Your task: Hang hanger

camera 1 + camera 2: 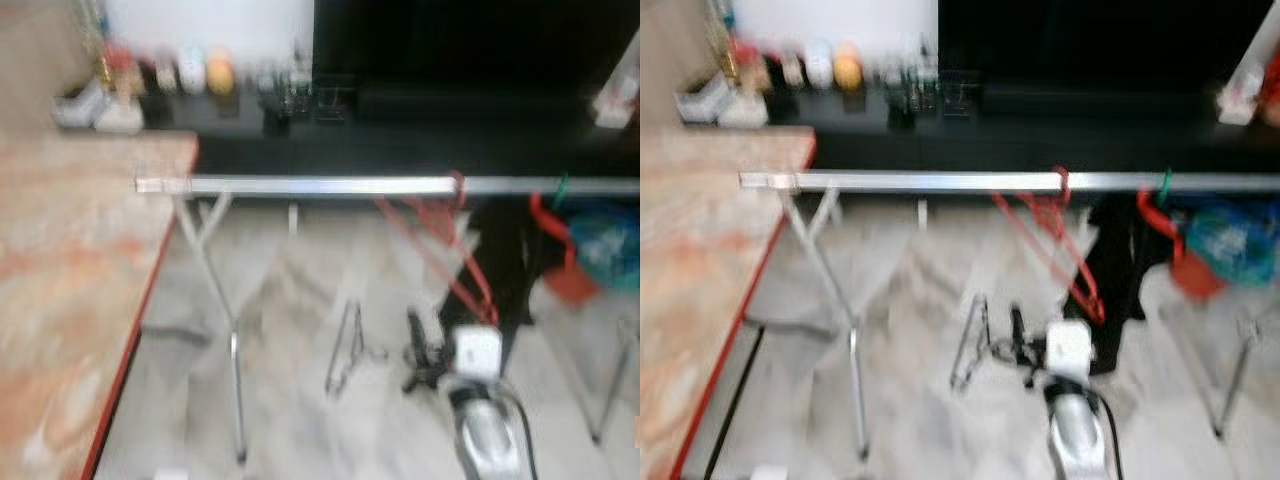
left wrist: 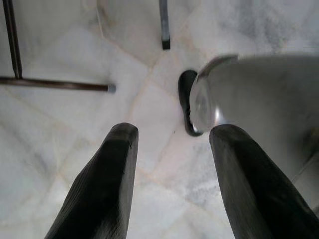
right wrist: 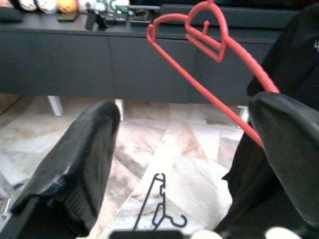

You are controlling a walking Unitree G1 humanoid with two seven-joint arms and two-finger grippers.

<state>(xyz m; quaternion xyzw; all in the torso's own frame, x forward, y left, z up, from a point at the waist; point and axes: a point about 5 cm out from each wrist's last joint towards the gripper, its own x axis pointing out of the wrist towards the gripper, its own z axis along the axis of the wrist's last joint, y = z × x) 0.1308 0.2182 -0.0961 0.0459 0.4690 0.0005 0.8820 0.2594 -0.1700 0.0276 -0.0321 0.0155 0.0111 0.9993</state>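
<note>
Red plastic hanger [image 3: 214, 47], thin with a heart-shaped neck, hangs hooked on the silver rail [image 1: 320, 185]. Right gripper [image 3: 199, 149] spread wide just below it; left gripper [image 2: 172, 169] spread, over marble floor [image 2: 60, 129].

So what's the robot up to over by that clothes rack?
The robot stands at a silver metal clothes rail, where a red wire hanger already hangs by its hook. Its right pincer is open just below that hanger, apparently right around hanging it. A second, grey wire hanger lies on the marble floor. The left pincer hangs open, idle.
</note>
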